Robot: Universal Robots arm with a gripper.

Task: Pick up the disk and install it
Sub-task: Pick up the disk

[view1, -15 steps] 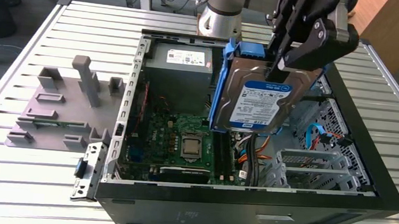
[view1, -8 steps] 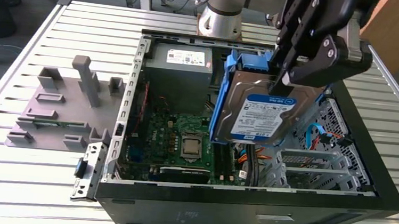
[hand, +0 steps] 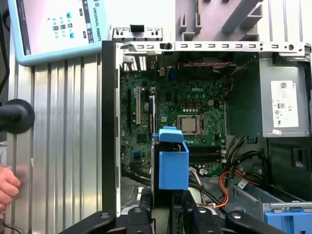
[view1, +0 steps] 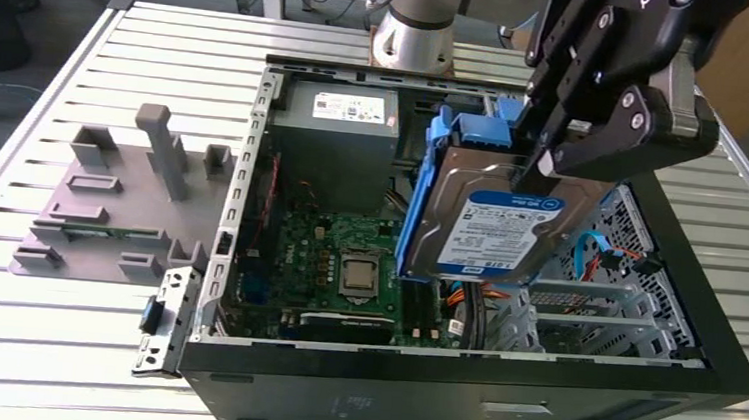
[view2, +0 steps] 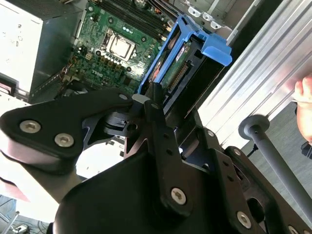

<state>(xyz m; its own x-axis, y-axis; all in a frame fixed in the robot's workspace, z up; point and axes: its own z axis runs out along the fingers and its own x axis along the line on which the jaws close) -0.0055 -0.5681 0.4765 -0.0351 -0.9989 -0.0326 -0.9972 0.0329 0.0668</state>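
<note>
The disk [view1: 500,230], a silver hard drive with a white-and-blue label in a bright blue caddy, hangs upright over the open computer case [view1: 722,378], above the motherboard's edge and beside the drive cage. My gripper [view1: 548,169] is shut on the disk's upper end from above. In the first wrist view the caddy's blue end [hand: 173,163] sticks out between my fingers [hand: 146,207] with the motherboard behind it. The second wrist view has the disk [view2: 178,68] end-on beyond the black fingers [view2: 155,105], which clamp its two sides.
A grey power supply [view1: 334,127] sits at the case's back. Other parts are the motherboard [view1: 344,258], metal drive cage [view1: 594,308] and a bare blue bracket [view1: 472,127]. A grey fixture [view1: 121,200] stands at the exterior view's left. A person's hand [hand: 7,183] rests near a pendant [hand: 58,29].
</note>
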